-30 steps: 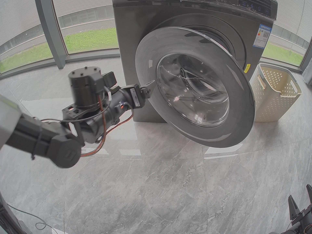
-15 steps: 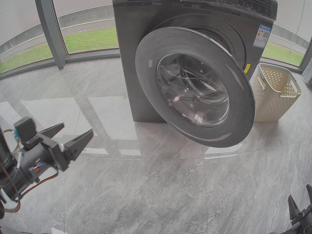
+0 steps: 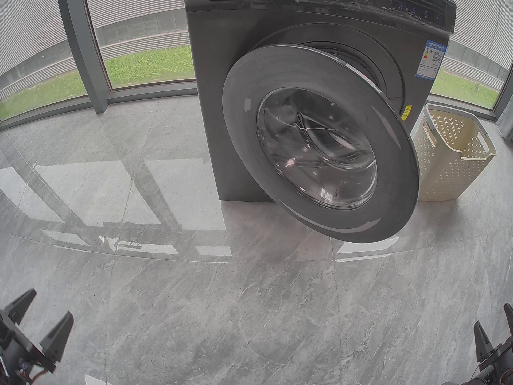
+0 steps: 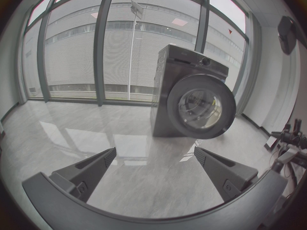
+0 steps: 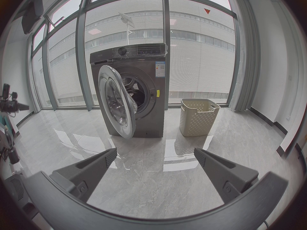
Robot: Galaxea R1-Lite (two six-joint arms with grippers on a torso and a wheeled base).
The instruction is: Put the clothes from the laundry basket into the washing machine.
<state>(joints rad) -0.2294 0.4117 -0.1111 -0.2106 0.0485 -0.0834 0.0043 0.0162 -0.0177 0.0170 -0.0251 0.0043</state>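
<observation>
Grey metal front-loading washing machine stands with its round glass-windowed door swung open. A cream perforated plastic laundry basket sits just to its right (contents cannot be told). Left gripper and right gripper hang low, both spread wide, holding nothing.

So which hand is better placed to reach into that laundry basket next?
Probably the right hand. The laundry basket stands right of the washing machine, on that hand's side. The left hand sits far left, with the open door jutting between it and the basket.
</observation>
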